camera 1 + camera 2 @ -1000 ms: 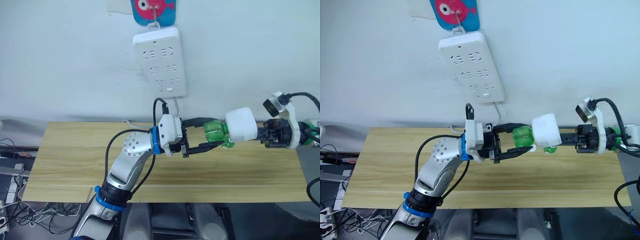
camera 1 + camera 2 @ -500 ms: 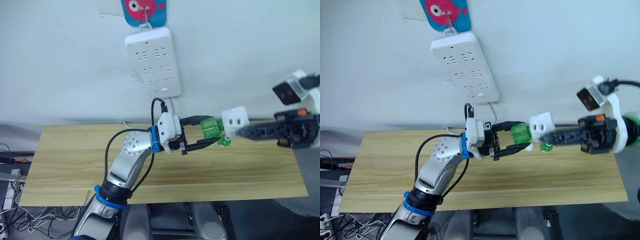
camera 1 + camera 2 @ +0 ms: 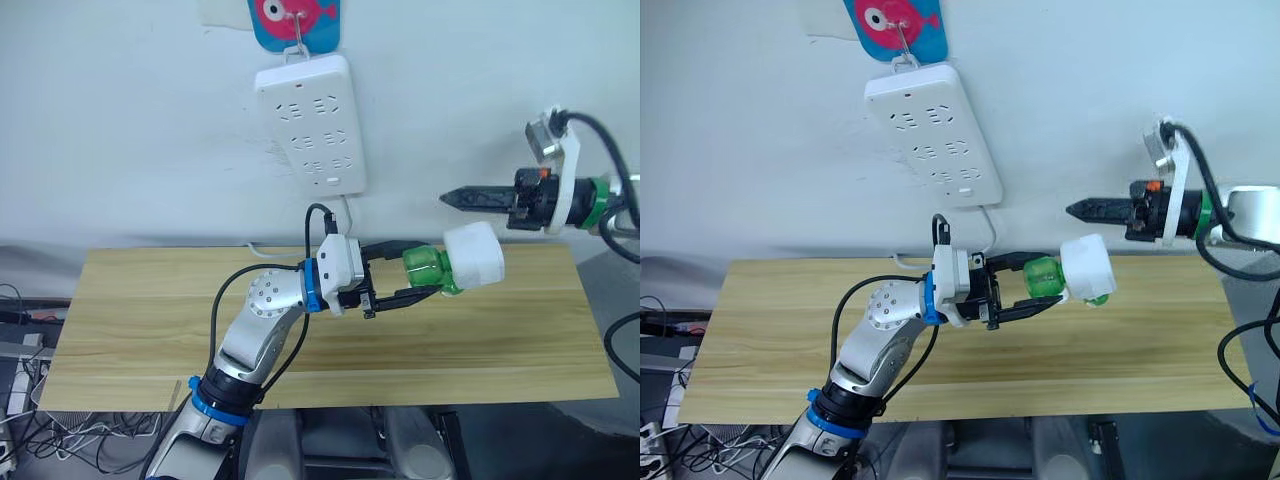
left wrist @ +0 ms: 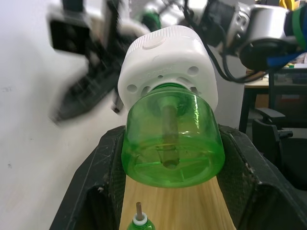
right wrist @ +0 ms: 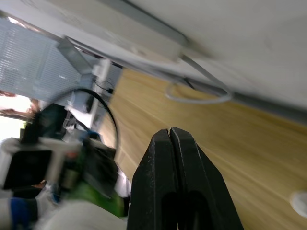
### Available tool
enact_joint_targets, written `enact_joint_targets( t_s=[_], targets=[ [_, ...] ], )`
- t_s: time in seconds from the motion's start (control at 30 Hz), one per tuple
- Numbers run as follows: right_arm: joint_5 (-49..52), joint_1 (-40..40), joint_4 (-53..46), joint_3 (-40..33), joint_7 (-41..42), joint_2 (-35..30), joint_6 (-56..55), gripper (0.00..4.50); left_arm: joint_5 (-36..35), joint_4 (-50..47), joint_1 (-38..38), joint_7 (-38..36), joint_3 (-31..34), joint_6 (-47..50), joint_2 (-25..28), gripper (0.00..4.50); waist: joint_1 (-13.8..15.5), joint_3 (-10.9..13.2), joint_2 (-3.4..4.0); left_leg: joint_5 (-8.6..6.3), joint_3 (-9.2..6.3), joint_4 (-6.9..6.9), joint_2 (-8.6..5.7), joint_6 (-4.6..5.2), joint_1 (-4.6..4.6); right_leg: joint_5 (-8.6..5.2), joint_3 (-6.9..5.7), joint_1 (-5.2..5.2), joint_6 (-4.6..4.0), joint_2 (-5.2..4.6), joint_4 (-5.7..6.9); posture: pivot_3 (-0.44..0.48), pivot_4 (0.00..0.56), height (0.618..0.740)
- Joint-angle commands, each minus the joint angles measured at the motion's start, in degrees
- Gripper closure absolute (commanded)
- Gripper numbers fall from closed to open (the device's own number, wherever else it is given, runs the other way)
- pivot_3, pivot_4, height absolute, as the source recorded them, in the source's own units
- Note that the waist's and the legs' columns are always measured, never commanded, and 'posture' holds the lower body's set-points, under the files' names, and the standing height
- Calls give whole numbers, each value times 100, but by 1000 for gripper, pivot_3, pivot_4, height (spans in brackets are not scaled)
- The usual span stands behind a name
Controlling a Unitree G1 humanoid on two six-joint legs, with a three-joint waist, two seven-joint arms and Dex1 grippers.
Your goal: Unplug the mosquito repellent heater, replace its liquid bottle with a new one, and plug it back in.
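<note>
Both head views look forward and down at the wooden table point(image 3: 140, 330) and wall. The left wrist camera sits close behind the green bottle point(image 4: 171, 139). The right wrist camera looks along its fingertips point(image 5: 178, 158) toward that same table.

Power strip point(image 3: 310, 124) on wall (above table point(image 3: 130, 330)), heater point(image 3: 473, 255) rightward.

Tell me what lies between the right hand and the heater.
Nothing: in the left eye view only bare wall separates the shut right hand from the mosquito repellent heater, held by its green bottle in the left hand.

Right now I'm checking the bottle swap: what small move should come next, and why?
Probably bring the right gripper, shut and apart, back to grip the heater; the left gripper holds only the green bottle, attached to it.
</note>
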Motion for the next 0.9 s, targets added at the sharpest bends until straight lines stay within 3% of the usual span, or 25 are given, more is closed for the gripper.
enact_joint_targets(
  t_s=[0.03,0.13,0.27,0.43,0.5,0.63,0.73,0.8,0.9],
  targets=[
    [-142,588,-640,-455,612,-298,376,4472,-137,-253,-19,63,56,8,-70,2232,11,0,0,-1,0,1,1,1,0,0,0,0,0,0,1,-230,347,740],
    [310,1151,-1123,-720,1040,-573,794,4472,-78,-158,-45,90,89,11,-55,2232,30,0,0,-9,1,4,0,16,1,0,1,1,0,1,4,-231,351,740],
    [1695,1494,-1354,-733,1288,-1128,845,4472,49,-66,-4,107,75,3,-2,2232,12,0,0,-10,3,6,-1,18,6,0,5,3,0,1,9,-236,354,740],
    [2033,932,-1061,-384,1770,-1308,656,4472,104,-50,61,61,24,-50,15,2232,-35,0,0,-10,5,7,0,18,21,0,10,13,0,4,11,-243,354,740],
    [2033,530,-860,-234,1465,-1068,460,4472,126,-47,78,42,1,-67,11,2232,-59,0,0,-10,7,7,-1,18,22,0,13,13,0,4,11,-248,354,740],
    [2033,-173,-262,-141,-17,-243,-79,4472,144,-41,89,-16,-47,-100,10,2232,-77,1,-1,-10,6,3,-1,18,20,0,11,11,0,4,8,-252,353,740],
    [1941,-406,-157,-68,-876,-7,-287,4472,115,-49,96,-50,-55,-91,20,2232,-72,1,-1,-10,7,2,-1,18,15,0,11,8,0,3,6,-255,357,740],
    [1577,-374,-275,-47,-1113,12,-282,4472,93,-64,96,-62,-55,-78,18,2232,-42,1,-1,-10,2,0,-1,18,7,0,3,7,0,3,0,-255,357,740],
    [656,-94,-670,-101,-843,-52,-169,4472,36,-104,82,-64,-36,-31,7,2232,-23,1,-1,-10,1,0,-1,18,-2,0,0,6,0,-1,-4,-251,359,740]
  ],
)
